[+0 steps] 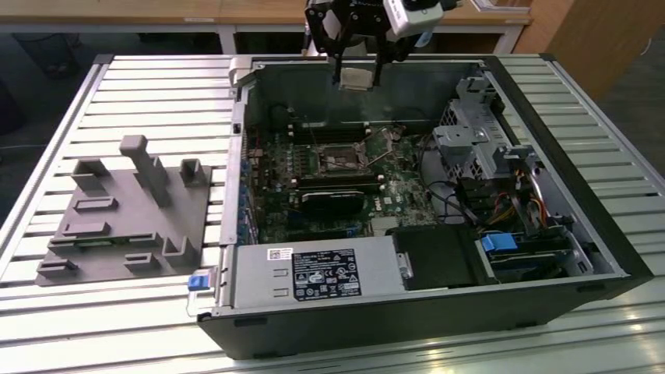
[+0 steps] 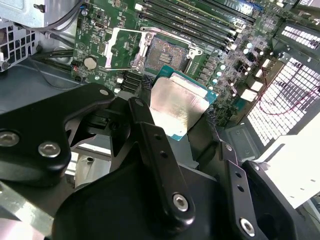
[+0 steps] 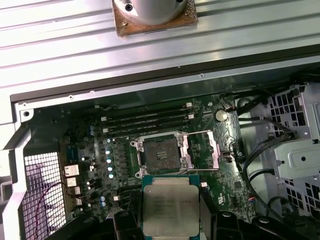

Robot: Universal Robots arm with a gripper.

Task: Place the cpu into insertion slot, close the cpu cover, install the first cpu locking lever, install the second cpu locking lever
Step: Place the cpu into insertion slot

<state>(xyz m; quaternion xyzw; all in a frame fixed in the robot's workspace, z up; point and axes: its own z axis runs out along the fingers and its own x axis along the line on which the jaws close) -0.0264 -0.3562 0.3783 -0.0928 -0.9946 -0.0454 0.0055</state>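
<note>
gripper [image 1: 357, 75] clamped on the cpu [image 3: 170, 205], fingers [image 2: 150, 145] against opposite edges, silver top up. cpu hangs above the open computer case [image 1: 416, 312], well apart from the bare insertion slot [image 3: 161, 152]. cpu cover [image 3: 207, 149] appears swung open beside the slot.

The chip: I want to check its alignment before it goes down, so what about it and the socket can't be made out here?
- Chip underside: faces away in both wrist views.
- One chip edge: cut off by the first wrist view's border.
- Grip contact: the claw's fingers cover the chip's sides in the second wrist view.
- Socket pins: too small in the first wrist view.
</note>
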